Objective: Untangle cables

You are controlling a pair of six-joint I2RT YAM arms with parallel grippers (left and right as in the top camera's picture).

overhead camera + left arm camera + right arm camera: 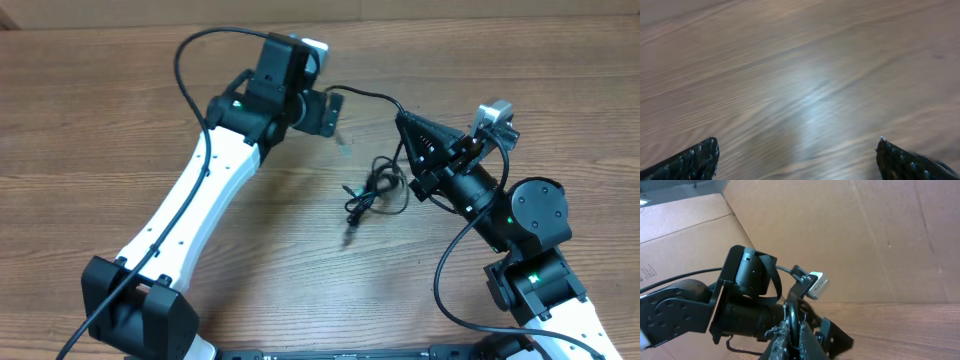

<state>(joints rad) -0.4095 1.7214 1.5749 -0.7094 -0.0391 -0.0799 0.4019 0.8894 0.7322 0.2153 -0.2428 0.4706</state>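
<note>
Overhead: cables (372, 192) hanging tangled in air, just beside right gripper (402, 120), one strand reaching up to its tip. Left gripper (335, 118) hovering apart from tangle.
Left wrist: fingers (700, 160) standing wide apart over blurred wood.
Right wrist: fingers (782, 342) pressing together, pinching thin black strand.

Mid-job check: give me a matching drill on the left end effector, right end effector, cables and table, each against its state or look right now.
Things:
1. left end effector
2. right end effector
3. cables
4. table

States:
A. brown wood grain
B. closed, pinching one thin black strand
C. open, nothing between the fingers
D. mostly a loose black tangle hanging between the two arms

Pairs: 1-C, 2-B, 3-D, 4-A
</note>
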